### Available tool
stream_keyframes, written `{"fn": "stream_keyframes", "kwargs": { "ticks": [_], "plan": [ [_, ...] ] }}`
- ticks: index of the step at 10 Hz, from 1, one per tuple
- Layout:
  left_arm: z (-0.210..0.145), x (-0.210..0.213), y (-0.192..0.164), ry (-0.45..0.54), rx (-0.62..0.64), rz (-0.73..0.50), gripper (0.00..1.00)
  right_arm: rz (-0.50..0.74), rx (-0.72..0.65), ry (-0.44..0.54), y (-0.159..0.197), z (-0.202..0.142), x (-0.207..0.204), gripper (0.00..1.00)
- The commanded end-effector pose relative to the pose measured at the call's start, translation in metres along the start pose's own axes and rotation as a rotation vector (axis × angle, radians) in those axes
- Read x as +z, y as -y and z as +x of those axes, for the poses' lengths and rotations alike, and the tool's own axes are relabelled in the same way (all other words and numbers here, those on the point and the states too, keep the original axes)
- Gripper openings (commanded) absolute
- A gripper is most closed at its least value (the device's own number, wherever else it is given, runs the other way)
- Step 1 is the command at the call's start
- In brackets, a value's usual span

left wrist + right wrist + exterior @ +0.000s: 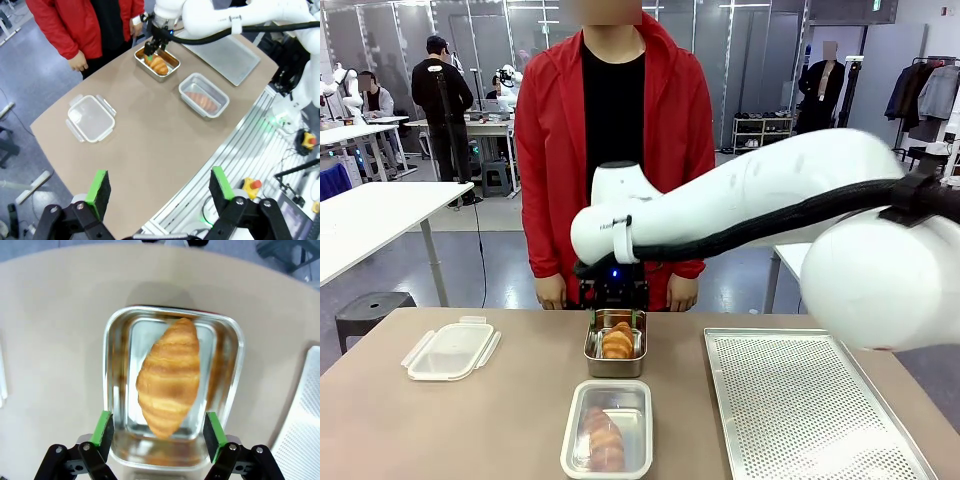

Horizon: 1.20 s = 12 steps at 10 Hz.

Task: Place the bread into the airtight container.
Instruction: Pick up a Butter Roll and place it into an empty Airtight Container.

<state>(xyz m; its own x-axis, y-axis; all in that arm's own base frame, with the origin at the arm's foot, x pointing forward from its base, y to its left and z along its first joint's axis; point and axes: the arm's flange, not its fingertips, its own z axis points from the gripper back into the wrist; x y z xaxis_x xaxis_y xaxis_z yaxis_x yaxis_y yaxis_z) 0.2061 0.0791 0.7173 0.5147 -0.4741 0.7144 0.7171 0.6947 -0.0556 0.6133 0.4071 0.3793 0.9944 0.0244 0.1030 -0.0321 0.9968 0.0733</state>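
Bread counts two pieces on the brown table (pixel 500 420): one croissant (pixel 169 377) lies lengthwise in the metal pan (pixel 112 340) near the far edge, and a second croissant (pixel 604 438) lies in the clear airtight container (pixel 572 440) just in front of it, nearer the robot. Containers also count two, pan and plastic tub, standing close together but apart. One clear lid (pixel 450 350) with snap flaps rests by itself well off to the left. One perforated metal tray (pixel 800 400) lies on the right side of the table.

The right gripper (pixel 159 432) hovers directly above the pan, its green pads (pixel 104 427) spread wide on either side of the croissant's near end, touching nothing. The left gripper (pixel 159 191) hangs high over the table's near edge, its fingers likewise spread with nothing between them.

One person in a red jacket (pixel 545 130) stands at the far side, both hands down by the table edge, one hand (pixel 552 291) left of the right arm and the other (pixel 682 292) right of it.
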Motion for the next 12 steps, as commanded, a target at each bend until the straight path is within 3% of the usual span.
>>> {"fn": "stream_keyframes", "kwargs": {
  "ticks": [1,2,5,6,8,10,12],
  "plan": [
    [0.002,0.001,0.000,-0.004,0.000,0.003,1.00,0.051,0.074,-0.021,0.041,-0.027,0.072,0.90],
    [0.002,0.001,0.000,-0.004,0.000,0.003,1.00,0.014,0.120,0.009,0.054,-0.038,0.091,0.90],
    [0.002,0.001,0.000,-0.004,0.000,0.003,1.00,0.188,0.354,-0.013,0.130,-0.080,0.157,0.90],
    [0.002,0.001,0.000,-0.004,0.000,0.003,1.00,0.233,0.469,0.014,0.164,-0.103,0.181,0.90],
    [0.002,0.001,0.000,-0.004,0.000,0.003,1.00,0.196,0.646,0.063,0.240,-0.166,0.247,0.90],
    [0.002,0.001,0.000,-0.004,0.000,0.003,1.00,0.181,0.611,0.195,0.304,-0.221,0.309,0.90],
    [0.002,0.001,0.000,-0.004,0.000,0.003,1.00,0.098,0.453,0.344,0.350,-0.273,0.365,0.90]
  ]
}}
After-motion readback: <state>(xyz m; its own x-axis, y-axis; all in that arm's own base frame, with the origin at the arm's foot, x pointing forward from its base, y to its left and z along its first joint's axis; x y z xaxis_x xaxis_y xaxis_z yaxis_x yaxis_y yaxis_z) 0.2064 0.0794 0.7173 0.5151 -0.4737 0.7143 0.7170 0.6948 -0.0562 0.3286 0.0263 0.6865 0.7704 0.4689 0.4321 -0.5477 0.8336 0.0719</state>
